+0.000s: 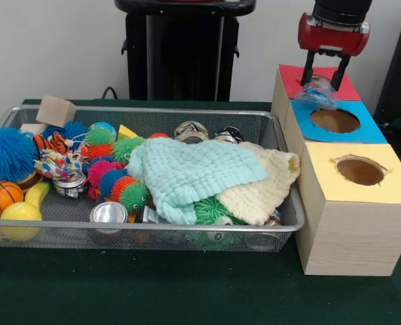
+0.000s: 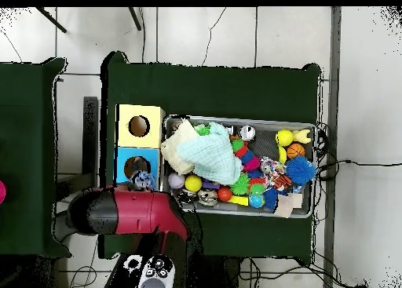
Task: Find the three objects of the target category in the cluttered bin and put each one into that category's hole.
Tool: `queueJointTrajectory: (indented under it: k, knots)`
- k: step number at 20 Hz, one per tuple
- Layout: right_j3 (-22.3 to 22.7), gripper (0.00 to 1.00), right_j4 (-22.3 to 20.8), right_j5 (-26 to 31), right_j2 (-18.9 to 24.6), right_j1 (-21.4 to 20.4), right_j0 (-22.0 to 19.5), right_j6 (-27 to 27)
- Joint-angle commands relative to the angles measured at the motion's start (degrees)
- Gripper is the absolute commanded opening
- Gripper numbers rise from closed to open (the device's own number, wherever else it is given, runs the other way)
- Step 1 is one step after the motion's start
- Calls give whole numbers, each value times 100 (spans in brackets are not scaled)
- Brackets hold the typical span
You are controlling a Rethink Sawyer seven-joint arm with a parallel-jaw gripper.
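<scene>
Gripper [image 1: 326, 76] hangs over right-hand boxes, fingers spread either side of crinkly clear-blue object [image 1: 318, 93]; grip or mere contact, can't tell. Object sits just below claw, at seam of red-topped box [image 1: 292, 76] and blue-topped box [image 1: 370, 132], blue hole [image 1: 334, 120] slightly nearer and right. Its long axis unreadable.

Front view shows finger gap. Overhead view hides claw under arm; object [image 2: 142, 180] shows beside blue hole. Mesh bin [image 1: 187, 112] well left.

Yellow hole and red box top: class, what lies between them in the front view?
The blue box top with its own round hole lies between the yellow hole and the red box top, seen in the front view.
</scene>
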Motion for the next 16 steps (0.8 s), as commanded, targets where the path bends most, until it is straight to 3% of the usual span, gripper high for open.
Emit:
queueJointTrajectory:
  k: [1, 5, 9, 16]
  knots:
    - [160, 0, 323, 147, 100, 192, 51, 1482]
    - [-151, 0, 373, 497, -24, 253, 144, 1534]
    - [-588, 0, 432, 696, 41, 535, -34, 1394]
    - [-1116, 0, 536, 598, 134, 1005, -214, 1322]
